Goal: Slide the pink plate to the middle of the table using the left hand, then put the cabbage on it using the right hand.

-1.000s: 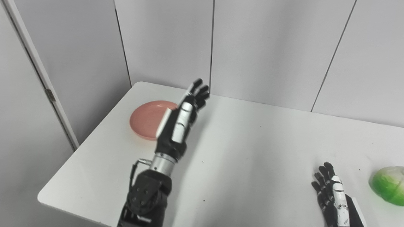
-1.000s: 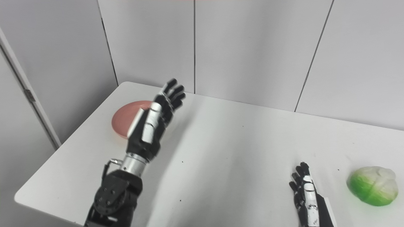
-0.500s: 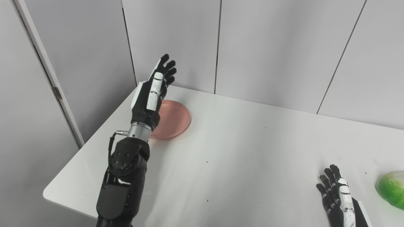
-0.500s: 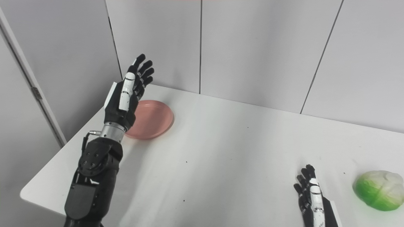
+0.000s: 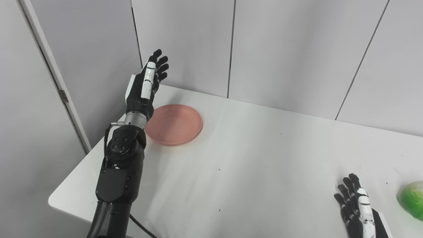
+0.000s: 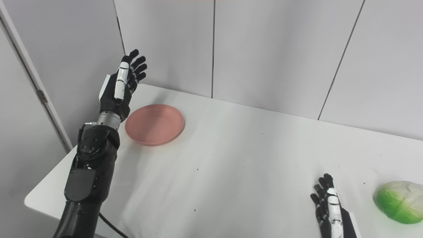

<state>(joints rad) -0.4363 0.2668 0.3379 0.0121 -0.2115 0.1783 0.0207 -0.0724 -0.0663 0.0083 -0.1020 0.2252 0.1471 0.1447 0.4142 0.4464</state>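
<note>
Now | left hand (image 5: 142, 89) open, raised beside pink plate (image 5: 174, 125) | right hand (image 6: 330, 206) open near cabbage (image 6: 398, 202)

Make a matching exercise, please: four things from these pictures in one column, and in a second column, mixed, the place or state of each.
Things:
1. pink plate
2. cabbage
3. left hand
4. right hand

Places or states:
A. low at the near edge of the table, open, beside the cabbage
B. raised above the far left corner, open, holding nothing
C. on the table, far left part, empty
D. on the table, near right part, not held

Pairs: 1-C, 2-D, 3-B, 4-A
</note>
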